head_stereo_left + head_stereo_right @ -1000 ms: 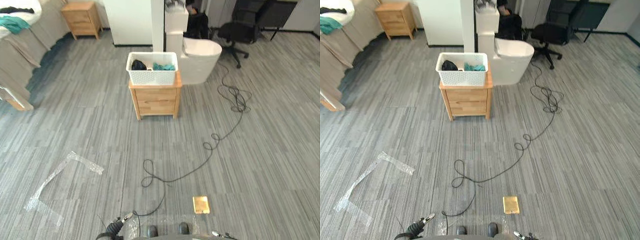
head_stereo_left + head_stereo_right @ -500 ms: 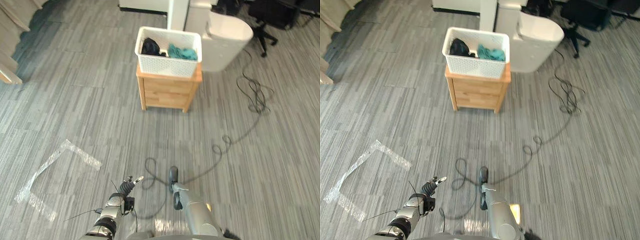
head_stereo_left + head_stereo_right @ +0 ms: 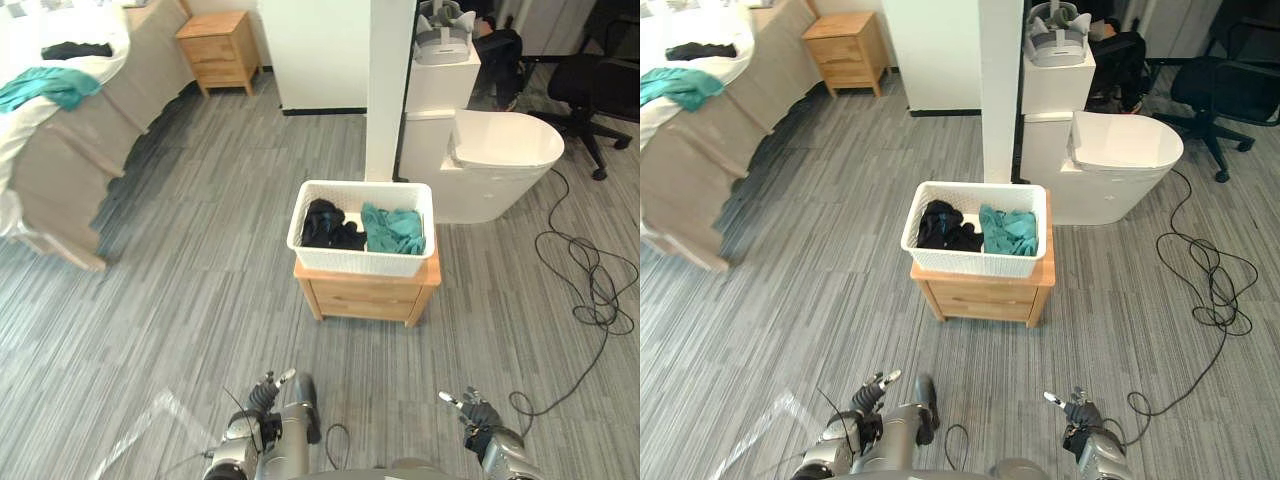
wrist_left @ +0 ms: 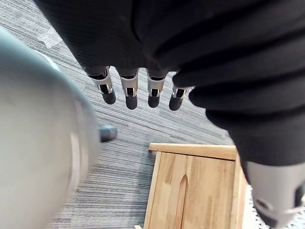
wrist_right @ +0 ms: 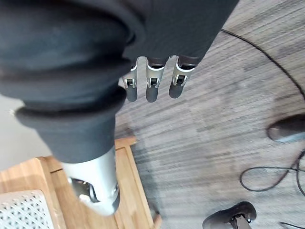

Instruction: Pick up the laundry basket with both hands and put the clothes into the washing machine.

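Basket first: the white laundry basket (image 3: pixel 358 263) sits square on top of a small wooden nightstand (image 3: pixel 364 297) just right of the middle of the frame, on the grey striped floor (image 3: pixel 180 300). Two heaps lie inside it side by side, a black garment (image 3: pixel 324 224) in the left half and a teal garment (image 3: pixel 393 228) in the right half. Neither is hanging over the rim.

Directly behind the basket rises a white pillar (image 3: pixel 390 85). To its right stands a white rounded unit (image 3: pixel 500 170) with its lid down, near the nightstand but apart from it.

Both of the robot's hands are low at the bottom edge, well short of the basket and touching nothing. The left hand (image 3: pixel 262 393) is at the lower left of centre. In its wrist view its fingers (image 4: pixel 128 93) hang straight in an even row, close together, empty, with the nightstand's front beyond them. The right hand (image 3: pixel 478 414) is at the lower right. Its fingers (image 5: pixel 151 87) are likewise straight and side by side, holding nothing, and a corner of the nightstand and of the basket shows past them.

In the upper left a bed (image 3: pixel 70 150) carries a teal cloth (image 3: pixel 45 88) and a dark cloth (image 3: pixel 78 49). A second nightstand (image 3: pixel 220 50) stands beside it. A black office chair (image 3: pixel 600 85) is at the upper right.
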